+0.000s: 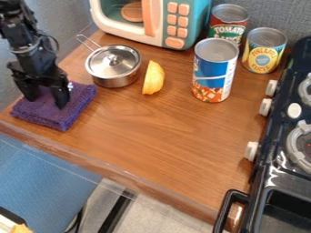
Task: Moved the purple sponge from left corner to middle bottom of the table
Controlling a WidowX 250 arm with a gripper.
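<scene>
Wooden table (170, 132), left corner: purple sponge (48, 115) beneath the gripper (45, 98), whose fingers are spread. Pressing on it appears in hand; next, slide it toward the near middle.

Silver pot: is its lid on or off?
On. The lid sits level over the top of the silver pot, knob upward.

Grey wall (279, 13); floor (167, 211), possibly carpeted.

Toy microwave (193, 17) and stove (273, 170) partly beyond picture edges
</scene>
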